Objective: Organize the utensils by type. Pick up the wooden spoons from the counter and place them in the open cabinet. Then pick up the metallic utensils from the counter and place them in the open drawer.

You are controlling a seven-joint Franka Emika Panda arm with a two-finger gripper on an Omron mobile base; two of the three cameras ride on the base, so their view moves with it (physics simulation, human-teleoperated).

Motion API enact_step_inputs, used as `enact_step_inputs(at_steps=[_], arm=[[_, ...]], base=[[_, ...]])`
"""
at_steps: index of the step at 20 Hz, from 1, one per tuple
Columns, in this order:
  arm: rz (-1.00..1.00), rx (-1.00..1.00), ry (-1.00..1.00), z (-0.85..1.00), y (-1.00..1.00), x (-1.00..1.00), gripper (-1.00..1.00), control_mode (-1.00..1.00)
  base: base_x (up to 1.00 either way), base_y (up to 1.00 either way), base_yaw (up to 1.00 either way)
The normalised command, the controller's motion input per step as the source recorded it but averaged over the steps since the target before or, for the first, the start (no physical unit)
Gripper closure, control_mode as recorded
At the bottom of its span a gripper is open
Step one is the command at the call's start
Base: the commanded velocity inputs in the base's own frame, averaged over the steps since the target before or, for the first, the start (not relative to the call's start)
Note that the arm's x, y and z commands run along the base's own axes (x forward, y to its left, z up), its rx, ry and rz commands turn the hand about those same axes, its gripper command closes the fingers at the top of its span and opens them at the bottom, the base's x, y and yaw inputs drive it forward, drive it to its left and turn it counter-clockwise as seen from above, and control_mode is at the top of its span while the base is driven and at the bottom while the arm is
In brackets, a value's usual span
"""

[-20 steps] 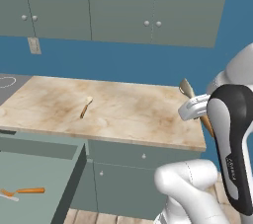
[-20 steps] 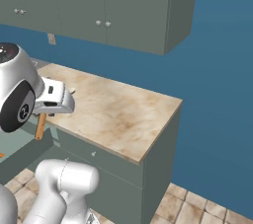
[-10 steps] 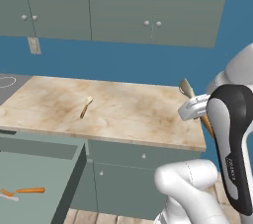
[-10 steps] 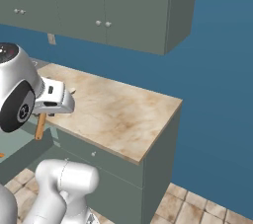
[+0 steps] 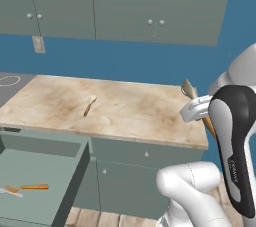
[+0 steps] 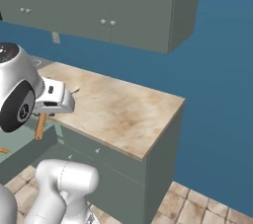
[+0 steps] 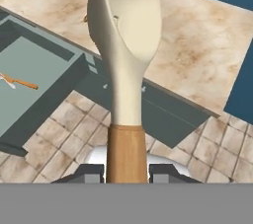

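My gripper (image 5: 198, 110) is shut on a wooden spoon (image 5: 189, 90), held off the counter's right end with the pale bowl up and the brown handle slanting down. From the other side the gripper (image 6: 55, 102) has the spoon's handle (image 6: 40, 126) hanging below it. Looking along the hand, the spoon (image 7: 126, 40) rises between the fingers (image 7: 87, 173). A slim tan-looking utensil (image 5: 90, 105) lies on the counter (image 5: 130, 121); I cannot tell if it is metal. The drawer (image 5: 45, 173) stands open at lower left. An open cabinet is out of view.
An orange utensil and a separate pale one lie in the drawer, seen from the hand too (image 7: 20, 83). Upper wall cabinets (image 5: 125, 6) with round knobs have shut doors. A blue wall runs behind the counter, and tiled floor (image 7: 59, 134) lies below.
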Motion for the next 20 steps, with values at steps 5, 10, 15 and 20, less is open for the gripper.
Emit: enact_step_inputs(at_steps=[5, 10, 15, 20], arm=[[0.00, 0.00, 0.00, 0.00, 0.00, 0.00, 1.00, 1.00], [0.00, 0.00, 0.00, 0.00, 0.00, 0.00, 1.00, 1.00], [0.00, 0.00, 0.00, 0.00, 0.00, 0.00, 1.00, 1.00], [0.00, 0.00, 0.00, 0.00, 0.00, 0.00, 1.00, 1.00]], base=[[-0.37, 0.00, 0.26], [-0.06, 0.00, 0.55], [0.00, 0.00, 0.71], [0.00, -0.02, 0.63]])
